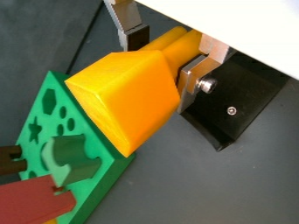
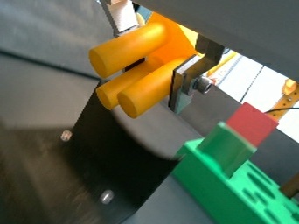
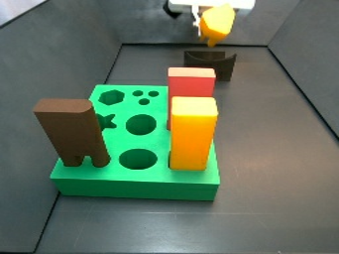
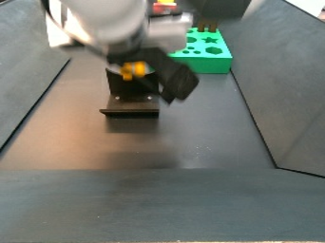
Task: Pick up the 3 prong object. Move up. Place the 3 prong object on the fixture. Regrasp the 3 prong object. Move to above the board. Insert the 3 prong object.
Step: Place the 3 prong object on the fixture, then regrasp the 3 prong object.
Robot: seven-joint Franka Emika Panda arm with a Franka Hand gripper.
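My gripper [image 1: 163,54] is shut on the 3 prong object [image 1: 128,92], a small orange-yellow block. Its round prongs [image 2: 131,68] stick out past the silver fingers [image 2: 187,80]. In a side view the gripper [image 3: 212,14] hangs high at the back with the piece [image 3: 216,24] just above the dark fixture [image 3: 212,65]. In a side view the fixture [image 4: 131,102] sits on the floor right below the gripper [image 4: 135,68]. The fixture's base plate [image 1: 239,101] lies under the held piece. The green board [image 3: 133,186] with shaped holes stands nearer the front, apart from the gripper.
On the board stand a tall brown two-legged block [image 3: 73,131], a red block [image 3: 191,81] and a tall orange-yellow block [image 3: 193,131]. Grey walls close in the dark floor on both sides. The board [image 4: 210,63] lies beyond the fixture.
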